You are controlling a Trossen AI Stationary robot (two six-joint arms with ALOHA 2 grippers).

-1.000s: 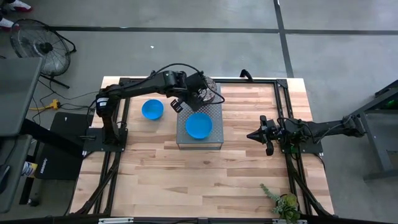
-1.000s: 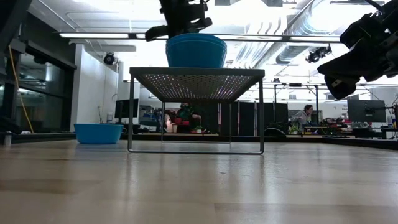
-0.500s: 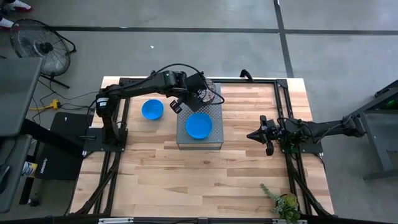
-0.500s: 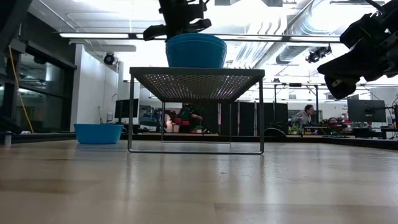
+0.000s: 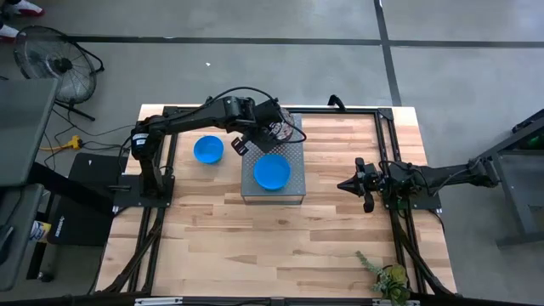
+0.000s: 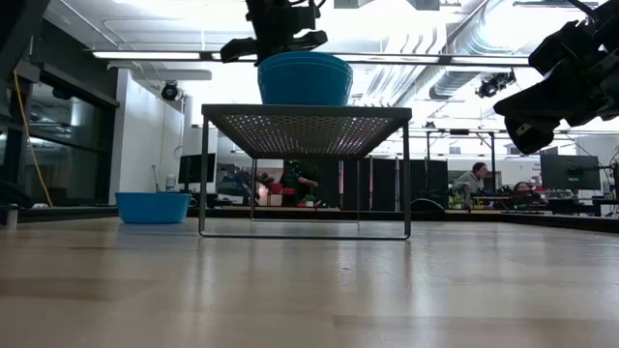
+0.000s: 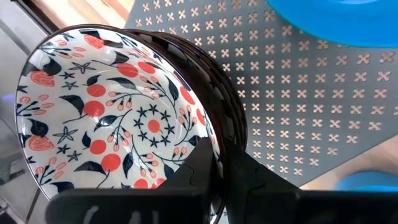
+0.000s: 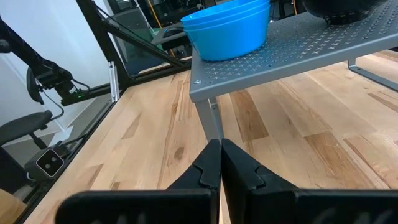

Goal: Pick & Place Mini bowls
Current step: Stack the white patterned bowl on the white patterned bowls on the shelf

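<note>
A white bowl with a red-and-dark floral pattern [image 7: 118, 118] tops a nested stack of dark-sided bowls at the far right corner of the grey perforated stand [image 5: 255, 194]. My left gripper [image 7: 217, 171] [image 5: 269, 129] is shut on its rim. Nested blue bowls [image 5: 272, 172] [image 6: 305, 79] [image 8: 230, 28] rest by their base on the stand's near half. Another blue bowl [image 5: 208, 150] [image 6: 153, 206] sits on the table left of the stand. My right gripper [image 5: 347, 184] [image 8: 219, 158] hovers shut, right of the stand. My left gripper pinches the top floral bowl's rim [image 7: 208, 140], one finger inside the bowl and one outside. In the high view the fingers come from the table's left, slanting down. Whether the bowl is lifted off the ones beneath, I cannot tell.
The stand [image 6: 305, 116] is a raised platform on thin legs with open space beneath. A small plant [image 5: 391, 279] sits at the table's near right corner. Bare wood stretches across the near half of the table. People show in the room beyond in the low view.
</note>
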